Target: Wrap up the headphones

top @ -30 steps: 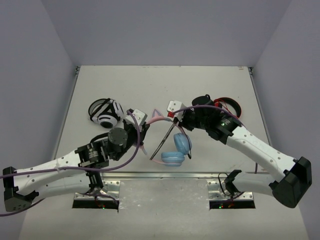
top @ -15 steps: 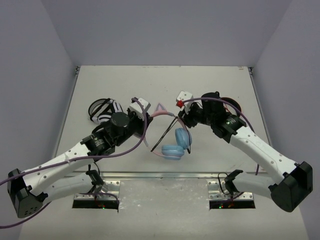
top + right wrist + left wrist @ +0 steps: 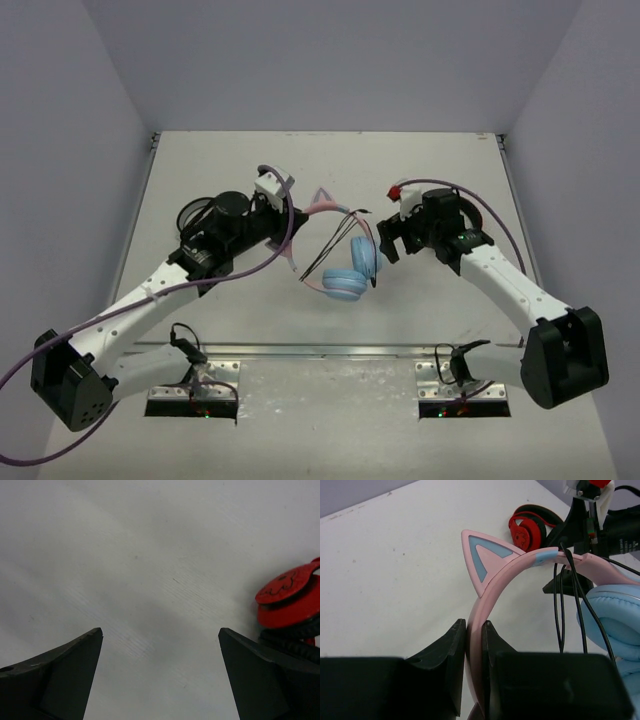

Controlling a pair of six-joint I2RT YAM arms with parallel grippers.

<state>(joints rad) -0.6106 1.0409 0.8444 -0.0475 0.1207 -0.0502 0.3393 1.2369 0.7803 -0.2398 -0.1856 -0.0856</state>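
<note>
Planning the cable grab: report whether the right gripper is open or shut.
Open: the right gripper has its fingers wide apart in the wrist view, only table between them.

Pink-banded headphones (image 3: 495, 582), light blue cups (image 3: 615, 615), black cable (image 3: 560, 605)

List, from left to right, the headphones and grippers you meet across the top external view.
White-and-black headphones → left gripper → the headphones, held by their pink band → right gripper, open.
</note>
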